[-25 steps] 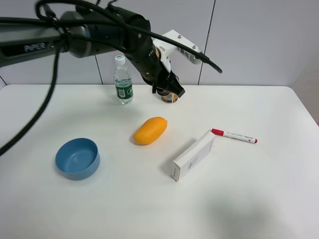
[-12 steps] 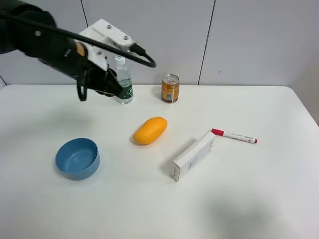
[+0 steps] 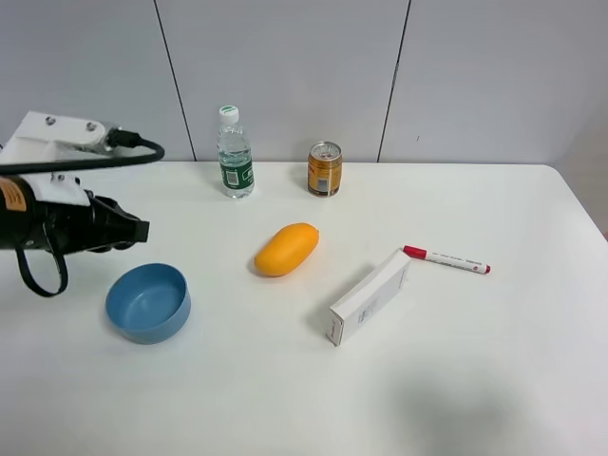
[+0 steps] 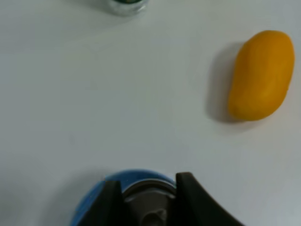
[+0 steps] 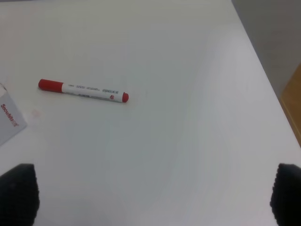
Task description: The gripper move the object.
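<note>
One capsule (image 4: 149, 209), pinched in the left gripper (image 3: 131, 231), hangs near the blue bowl (image 3: 142, 328). It's small and tapered, so it could slip free and roll toward the mango (image 3: 286, 249).

1 water bottle (image 3: 235, 163), 1 drink can (image 3: 325, 170), 1 mango (image 3: 286, 249), 1 blue bowl (image 3: 144, 329), 1 white box (image 3: 370, 297), 1 red-capped marker (image 3: 446, 258) and 1 small grey capsule (image 4: 147, 200)

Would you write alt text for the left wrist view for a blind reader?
The left pincer grips a small grey capsule over a blue bowl. Farther off on the table are an orange mango and the base of a bottle.
</note>
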Available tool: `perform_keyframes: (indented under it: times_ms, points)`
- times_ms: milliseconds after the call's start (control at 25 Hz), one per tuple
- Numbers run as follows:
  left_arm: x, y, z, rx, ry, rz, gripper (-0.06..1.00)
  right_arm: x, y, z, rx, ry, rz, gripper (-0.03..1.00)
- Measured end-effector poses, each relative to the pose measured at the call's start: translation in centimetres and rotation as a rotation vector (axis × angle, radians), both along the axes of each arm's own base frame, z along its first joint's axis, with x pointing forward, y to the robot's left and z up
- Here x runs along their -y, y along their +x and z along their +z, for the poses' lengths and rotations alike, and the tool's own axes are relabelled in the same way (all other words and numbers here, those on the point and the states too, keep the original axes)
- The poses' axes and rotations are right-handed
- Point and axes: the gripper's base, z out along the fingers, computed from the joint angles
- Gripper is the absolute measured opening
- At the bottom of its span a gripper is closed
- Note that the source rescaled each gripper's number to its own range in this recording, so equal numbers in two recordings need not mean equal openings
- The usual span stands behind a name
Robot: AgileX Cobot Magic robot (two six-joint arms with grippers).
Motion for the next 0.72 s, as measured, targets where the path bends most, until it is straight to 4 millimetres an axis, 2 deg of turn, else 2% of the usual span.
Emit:
perform_keyframes:
  times_ms: [280,720]
  points:
    - [-0.8,-2.1,-4.0,-0.013,-0.018,0.015,0.0,0.0,0.0,0.0,0.0,0.0,0.0,1.0]
    - [-1.1,-2.8,-5.9,0.074,-0.062,0.014,0.0,0.0,0.0,0.0,0.0,0.0,0.0,1.0]
